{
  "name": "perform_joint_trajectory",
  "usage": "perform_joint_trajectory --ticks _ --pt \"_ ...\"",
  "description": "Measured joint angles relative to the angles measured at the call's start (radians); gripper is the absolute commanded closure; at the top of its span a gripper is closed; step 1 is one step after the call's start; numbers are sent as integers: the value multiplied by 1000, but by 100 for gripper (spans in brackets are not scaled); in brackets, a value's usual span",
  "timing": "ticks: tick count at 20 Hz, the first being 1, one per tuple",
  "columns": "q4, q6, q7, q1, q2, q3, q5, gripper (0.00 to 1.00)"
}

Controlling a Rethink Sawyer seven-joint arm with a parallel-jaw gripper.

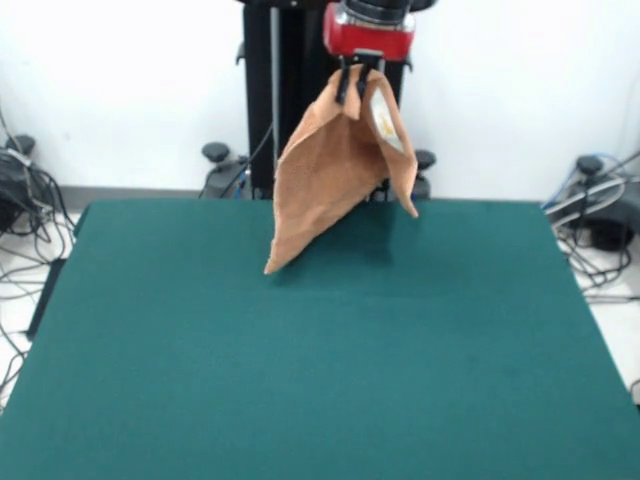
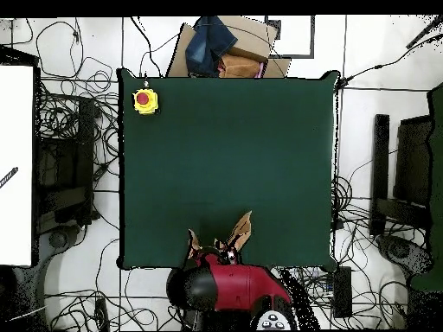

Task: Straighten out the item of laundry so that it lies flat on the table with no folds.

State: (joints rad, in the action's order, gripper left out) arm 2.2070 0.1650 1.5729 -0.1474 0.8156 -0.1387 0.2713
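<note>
— Hanging from the claw [image 1: 356, 82], pinched shut on one edge: towel [image 1: 335, 175], off the table [image 1: 300, 380] toward twelve o'clock. Handling?
— Soft, light, limp, I judge; best gripped at a corner, lowest tip toward seven o'clock.

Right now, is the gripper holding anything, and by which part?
Yes. The gripper is shut on the towel, pinching a bunched part at its top; the rest hangs down in folds above the table.

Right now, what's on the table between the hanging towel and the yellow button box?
Nothing: in the overhead view, only bare green table lies between the towel held by the hand and the yellow button box.
</note>
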Motion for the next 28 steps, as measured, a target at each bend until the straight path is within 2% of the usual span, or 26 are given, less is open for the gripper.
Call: perform_joint_trajectory --ticks 9,18,28 --pt "-61 9 0 -3 13 2 0 100" --pt "-72 8 0 -1 7 2 0 100" --pt "-72 -25 0 2 -52 1 0 100"
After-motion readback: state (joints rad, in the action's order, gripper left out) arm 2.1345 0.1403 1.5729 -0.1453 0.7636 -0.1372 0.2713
